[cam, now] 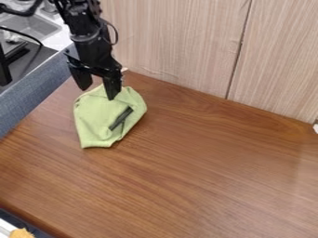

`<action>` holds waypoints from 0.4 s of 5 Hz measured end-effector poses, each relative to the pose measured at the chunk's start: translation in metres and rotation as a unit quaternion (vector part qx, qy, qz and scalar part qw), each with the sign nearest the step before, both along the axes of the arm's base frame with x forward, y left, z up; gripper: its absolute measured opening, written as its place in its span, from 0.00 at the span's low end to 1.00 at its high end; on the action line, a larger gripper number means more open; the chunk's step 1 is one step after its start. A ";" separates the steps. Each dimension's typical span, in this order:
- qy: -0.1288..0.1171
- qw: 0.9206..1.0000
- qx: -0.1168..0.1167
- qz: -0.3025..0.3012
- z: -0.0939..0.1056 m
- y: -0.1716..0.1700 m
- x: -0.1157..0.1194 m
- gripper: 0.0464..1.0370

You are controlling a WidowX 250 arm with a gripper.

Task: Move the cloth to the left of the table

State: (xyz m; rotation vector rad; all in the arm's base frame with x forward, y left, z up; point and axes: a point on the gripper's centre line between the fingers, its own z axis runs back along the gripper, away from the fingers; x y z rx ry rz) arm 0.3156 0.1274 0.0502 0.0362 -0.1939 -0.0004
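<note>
Location type: robot lab workspace with kitchen-style fittings. Indicators are as follows. A black robot arm (pixel 87 25) enters from the upper left, over a brown wood-grain tabletop (pixel 211 162). Pale wood-grain panels (pixel 177 42), divided by a dark vertical seam (pixel 240 51), stand along the far edge of the tabletop. A grey sink basin (pixel 34 25) is located at the upper left, beyond a blue-grey strip (pixel 28 98) bordering the tabletop. The dark unit (pixel 31 58) near the basin is cut off by the view edge; it may be a stove, but identification is uncertain.
</note>
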 end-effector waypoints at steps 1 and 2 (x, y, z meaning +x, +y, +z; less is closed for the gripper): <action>-0.015 1.000 0.007 0.000 0.011 -0.001 -0.004 0.96; -0.015 1.000 0.007 0.000 0.011 -0.001 -0.004 0.96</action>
